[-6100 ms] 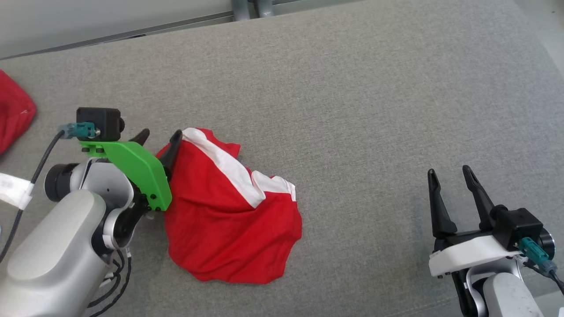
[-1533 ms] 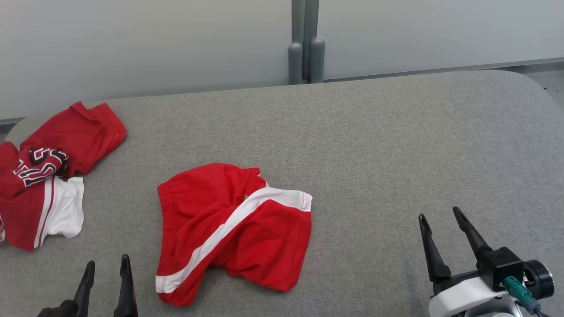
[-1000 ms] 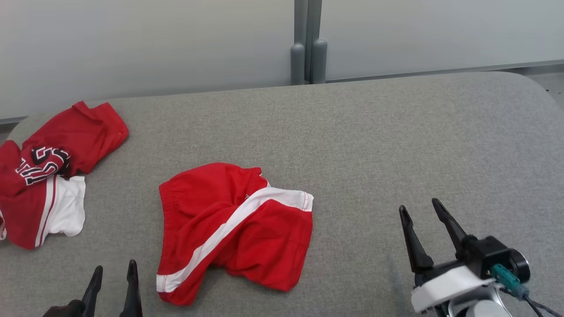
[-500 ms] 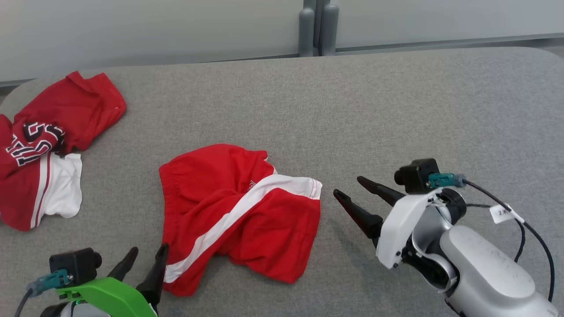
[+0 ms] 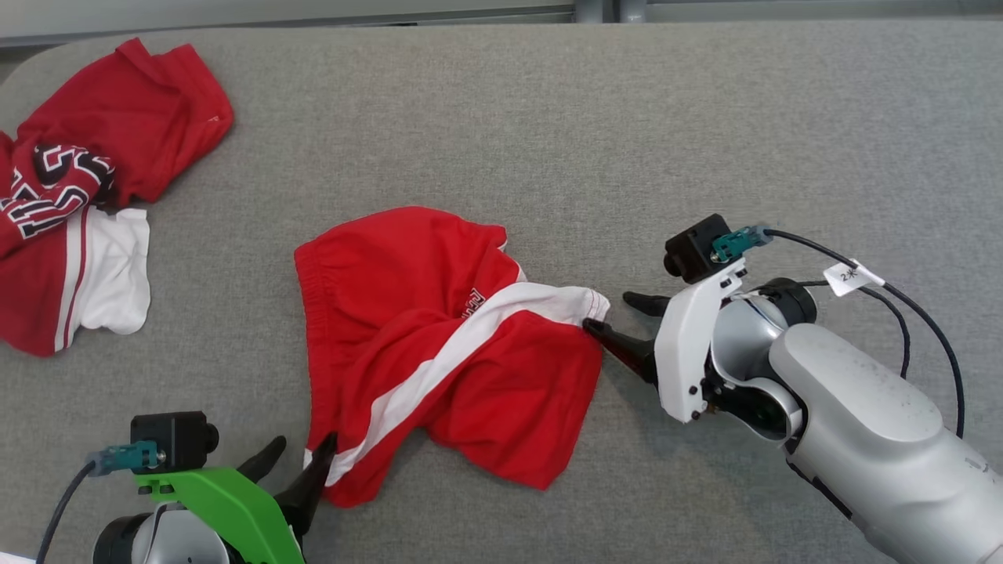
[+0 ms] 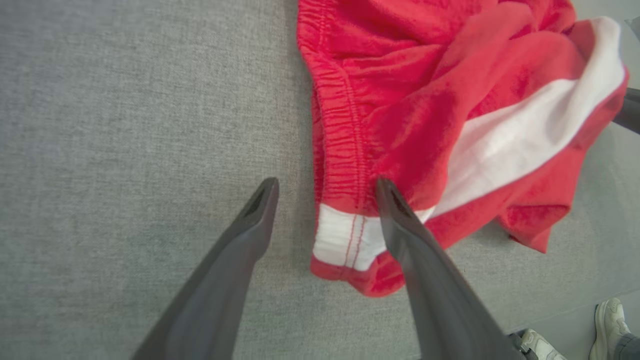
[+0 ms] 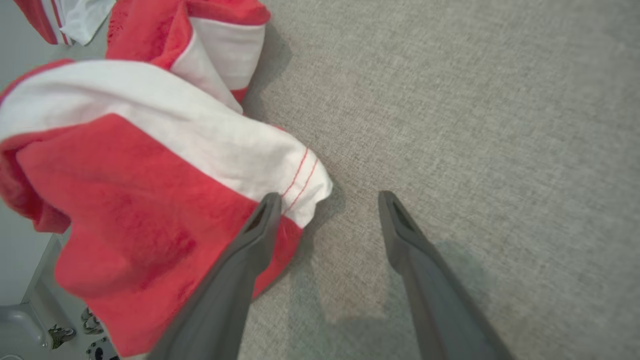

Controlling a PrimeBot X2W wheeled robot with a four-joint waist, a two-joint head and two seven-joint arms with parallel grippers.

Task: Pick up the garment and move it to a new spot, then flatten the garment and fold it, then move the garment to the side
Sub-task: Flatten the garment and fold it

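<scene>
In the last half second both tools have closed in on the crumpled red shorts with a white side stripe (image 5: 407, 313), which lie mid-frame on the grey fabric-covered tabletop (image 5: 705, 117). The right tool (image 5: 607, 312), jaws wide and empty, has come from well apart to touch the striped hem corner at centre right with one finger. The left tool (image 5: 304, 446), equally wide and empty, now straddles the hem corner at lower left. This looks like the start of flattening, with two opposite corners ready to be pinched and drawn apart. Bare tabletop lies open at right and above. The red and white jersey pile (image 5: 78, 196) at upper left is well apart. The tabletop's near edge runs close below the left-hand hem.
</scene>
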